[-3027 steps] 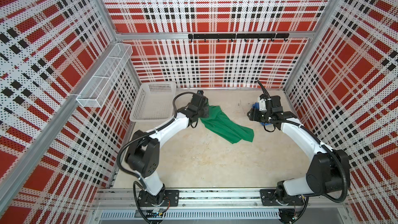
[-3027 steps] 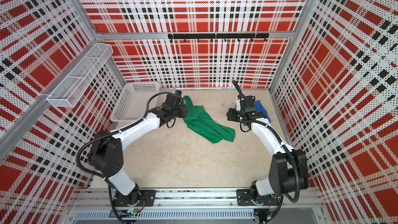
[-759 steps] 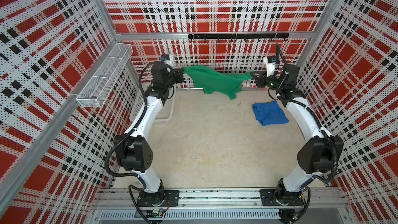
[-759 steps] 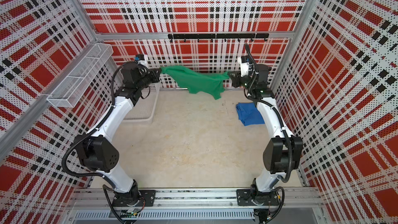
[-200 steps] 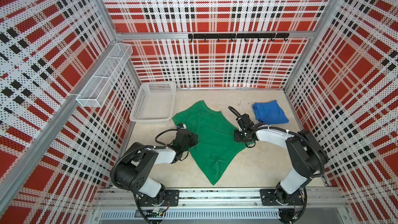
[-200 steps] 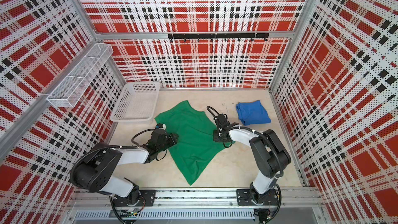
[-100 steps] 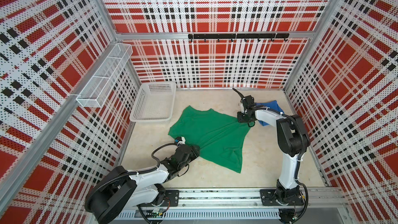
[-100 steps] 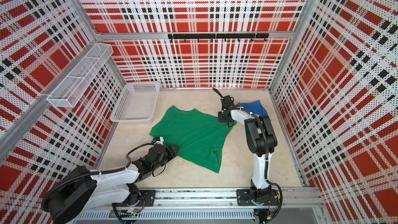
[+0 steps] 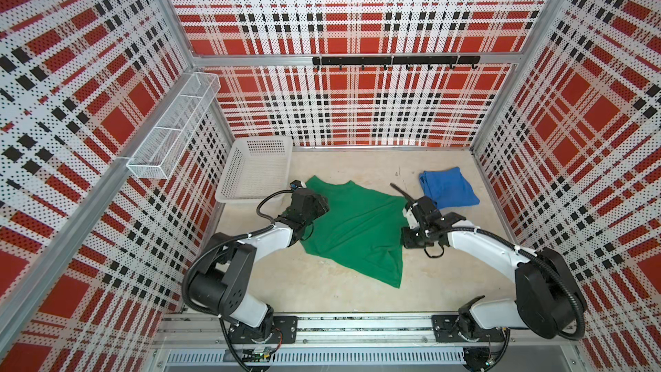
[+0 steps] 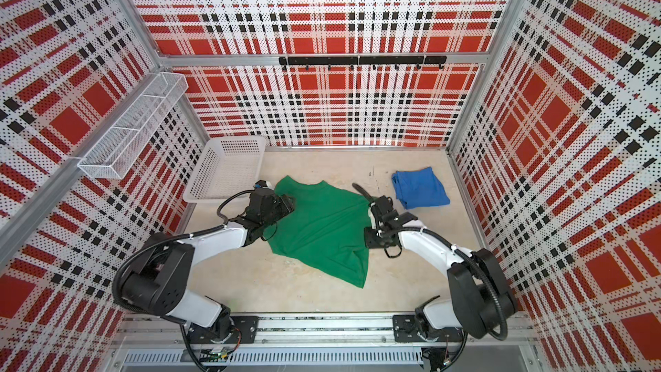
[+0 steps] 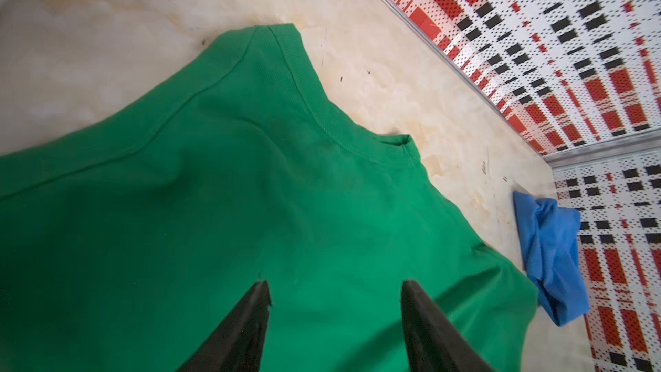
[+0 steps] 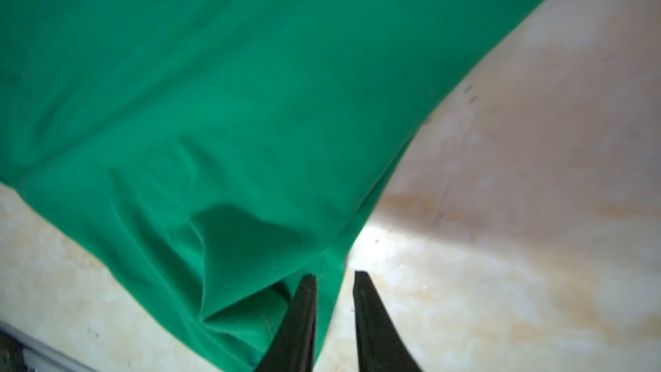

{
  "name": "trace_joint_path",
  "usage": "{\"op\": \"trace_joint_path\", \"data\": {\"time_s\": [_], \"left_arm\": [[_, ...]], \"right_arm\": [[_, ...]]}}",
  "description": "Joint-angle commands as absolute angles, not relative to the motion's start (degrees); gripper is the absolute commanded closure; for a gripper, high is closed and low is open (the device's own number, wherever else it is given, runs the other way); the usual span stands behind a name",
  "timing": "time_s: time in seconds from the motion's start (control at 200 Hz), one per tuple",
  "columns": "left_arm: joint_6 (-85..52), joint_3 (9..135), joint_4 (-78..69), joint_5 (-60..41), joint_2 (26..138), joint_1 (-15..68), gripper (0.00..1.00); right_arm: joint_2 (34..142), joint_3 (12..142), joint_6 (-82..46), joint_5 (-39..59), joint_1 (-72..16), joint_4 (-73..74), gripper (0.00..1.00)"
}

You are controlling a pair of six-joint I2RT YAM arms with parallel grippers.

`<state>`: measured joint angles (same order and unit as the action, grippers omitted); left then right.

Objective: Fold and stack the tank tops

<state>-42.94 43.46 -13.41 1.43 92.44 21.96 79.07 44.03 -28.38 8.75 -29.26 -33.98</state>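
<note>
Green tank top (image 9: 352, 230) shifted, lies flat | L end effector (image 11: 334, 282) wide | R end effector (image 12: 334, 274) narrow, grip unclear

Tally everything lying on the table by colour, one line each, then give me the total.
green tank top: 1
blue tank top: 1
white basket: 1
Total: 3
</note>
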Motion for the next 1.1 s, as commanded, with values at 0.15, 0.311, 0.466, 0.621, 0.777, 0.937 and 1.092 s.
{"op": "trace_joint_path", "data": {"time_s": [0.15, 0.311, 0.466, 0.621, 0.777, 0.937, 1.092], "left_arm": [[-38.6, 45.3, -17.9, -3.2, 101.2, 20.2, 0.38], [-39.5, 42.6, -20.5, -4.3, 103.1, 18.3, 0.38], [-39.9, 38.5, -22.9, -4.4, 102.8, 15.5, 0.38], [-42.3, 31.0, -27.2, -4.6, 100.4, 12.5, 0.38], [-46.0, 22.6, -32.2, -4.3, 97.0, 12.1, 0.38], [-48.7, 17.0, -35.2, -4.7, 95.2, 12.4, 0.38], [-49.6, 14.2, -35.7, -4.1, 93.0, 12.7, 0.38]], "right_arm": [[79.7, 40.6, -35.3, 12.6, -31.3, -27.7, 0.77], [86.6, 47.4, -32.1, 10.6, -31.2, -25.1, 0.73], [89.2, 53.3, -28.9, 8.1, -29.9, -25.5, 0.71], [86.0, 53.0, -29.6, 8.5, -29.8, -26.9, 0.67], [81.2, 46.5, -34.0, 12.4, -30.3, -26.4, 0.69], [76.8, 40.8, -35.4, 11.6, -30.2, -27.7, 0.82], [78.4, 39.0, -35.4, 12.5, -31.1, -25.0, 0.85]]}}
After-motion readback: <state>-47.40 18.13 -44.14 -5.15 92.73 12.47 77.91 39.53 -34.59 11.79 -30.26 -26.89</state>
